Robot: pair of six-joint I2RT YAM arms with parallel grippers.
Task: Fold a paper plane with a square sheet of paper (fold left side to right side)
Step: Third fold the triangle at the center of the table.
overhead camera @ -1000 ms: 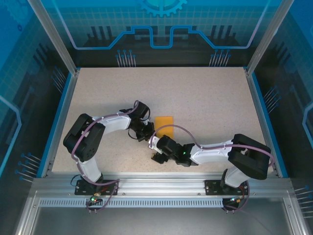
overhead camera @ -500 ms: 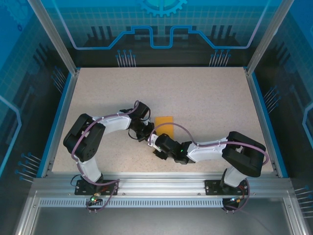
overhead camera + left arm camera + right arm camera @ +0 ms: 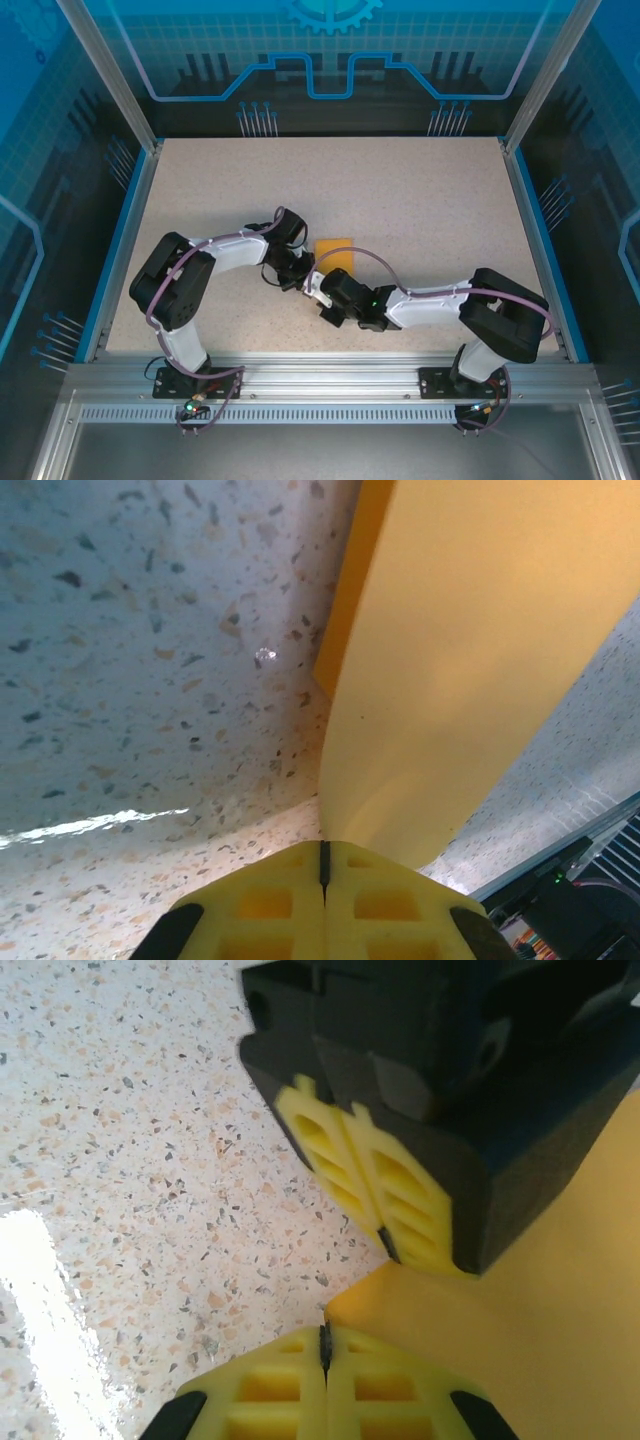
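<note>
The square sheet of paper (image 3: 333,249) is bright orange and lies mid-table, its near part hidden under the right gripper. In the left wrist view the sheet (image 3: 470,660) rises curved from the fingertips, lifted off the table. My left gripper (image 3: 293,272) (image 3: 323,846) is shut on the sheet's near left edge. The right wrist view shows the left gripper (image 3: 384,1232) pinching the sheet (image 3: 540,1310) close to its corner. My right gripper (image 3: 318,291) (image 3: 324,1336) is shut, its tips touching that corner, with no paper seen between them.
The speckled table (image 3: 420,200) is bounded by blue rails (image 3: 528,230) and a metal frame. The two wrists sit close together at the paper's near left corner. The right arm's pink cable (image 3: 365,262) arches over the sheet's near edge.
My right gripper has closed at the paper's corner beside the left gripper. The left arm and the paper have barely shifted.
</note>
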